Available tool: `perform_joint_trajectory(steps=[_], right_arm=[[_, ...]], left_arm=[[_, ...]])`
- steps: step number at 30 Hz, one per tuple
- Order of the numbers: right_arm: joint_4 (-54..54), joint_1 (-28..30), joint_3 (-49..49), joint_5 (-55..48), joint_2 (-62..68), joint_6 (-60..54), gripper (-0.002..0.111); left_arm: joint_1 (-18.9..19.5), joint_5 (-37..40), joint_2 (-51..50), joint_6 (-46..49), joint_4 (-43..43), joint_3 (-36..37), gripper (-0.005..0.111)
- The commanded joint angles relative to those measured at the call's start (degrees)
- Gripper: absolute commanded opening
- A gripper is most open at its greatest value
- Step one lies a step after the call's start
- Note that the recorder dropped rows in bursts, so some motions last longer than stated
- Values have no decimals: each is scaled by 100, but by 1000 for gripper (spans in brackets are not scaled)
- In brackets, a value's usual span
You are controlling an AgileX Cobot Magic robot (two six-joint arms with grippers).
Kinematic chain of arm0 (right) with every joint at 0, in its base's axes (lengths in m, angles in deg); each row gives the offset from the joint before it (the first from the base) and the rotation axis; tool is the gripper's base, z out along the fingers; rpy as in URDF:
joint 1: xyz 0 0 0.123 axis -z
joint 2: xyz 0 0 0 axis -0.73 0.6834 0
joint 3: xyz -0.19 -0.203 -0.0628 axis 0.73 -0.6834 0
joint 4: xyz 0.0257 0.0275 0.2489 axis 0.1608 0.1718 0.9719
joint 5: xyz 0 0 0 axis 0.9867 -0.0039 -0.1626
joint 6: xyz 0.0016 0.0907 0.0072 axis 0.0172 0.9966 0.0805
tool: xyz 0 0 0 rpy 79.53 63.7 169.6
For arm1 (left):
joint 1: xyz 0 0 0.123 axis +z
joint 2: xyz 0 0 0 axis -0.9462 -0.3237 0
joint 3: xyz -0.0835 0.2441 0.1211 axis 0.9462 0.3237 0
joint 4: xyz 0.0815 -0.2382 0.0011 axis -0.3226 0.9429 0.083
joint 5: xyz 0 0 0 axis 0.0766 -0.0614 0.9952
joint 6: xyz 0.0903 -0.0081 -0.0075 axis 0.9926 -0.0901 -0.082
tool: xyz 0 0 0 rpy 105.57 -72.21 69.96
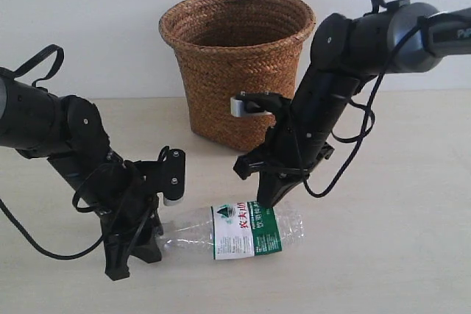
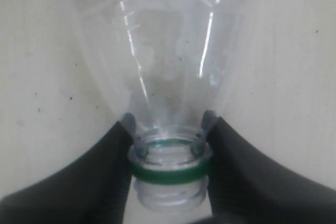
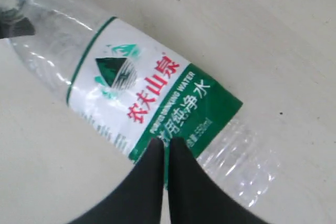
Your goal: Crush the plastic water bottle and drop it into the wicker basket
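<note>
The plastic water bottle (image 1: 243, 232) lies on its side on the table in front of the wicker basket (image 1: 235, 86). It is clear with a green-and-white label and red characters (image 3: 147, 98). My left gripper (image 1: 151, 244) is shut on the bottle's neck (image 2: 168, 150); the neck shows a green ring and an open mouth, no cap. My right gripper (image 1: 265, 204) comes down from above with its fingers pressed together, the tips (image 3: 166, 142) over the green end of the label. The bottle's body (image 2: 168, 51) looks partly flattened.
The basket stands upright at the back centre against a white wall, its round rim (image 1: 237, 6) open upward. The pale table (image 1: 397, 255) stretches to the right and front of the bottle. Black cables hang from both arms.
</note>
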Motion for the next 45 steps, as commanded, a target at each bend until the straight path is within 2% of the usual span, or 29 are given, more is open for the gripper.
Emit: perform_joint_trajectory(steps=[1,3,10,20,36,45], right_arm=[[500,28,3,-295,-359,-215,0],[857,-70,-7,-308,-363,-434,0],[908,-440,-7,360,-95,-518,0],[1508,-476,-7,774,467,-436,0],[1458,-476,-7,1227,1396,-352,0],[599,-466,26,1338,1523,16,0]], left_arm=[[-14,32,-9,-34,-33,-5,5],[-14,32,-9,-34,-33,-5,5],[-14,31,-9,-38,109,-5,5],[-14,31,-9,-38,126,-5,5],[-14,43,-9,-38,276,-5,5],[-14,43,-9,-38,276,-5,5]])
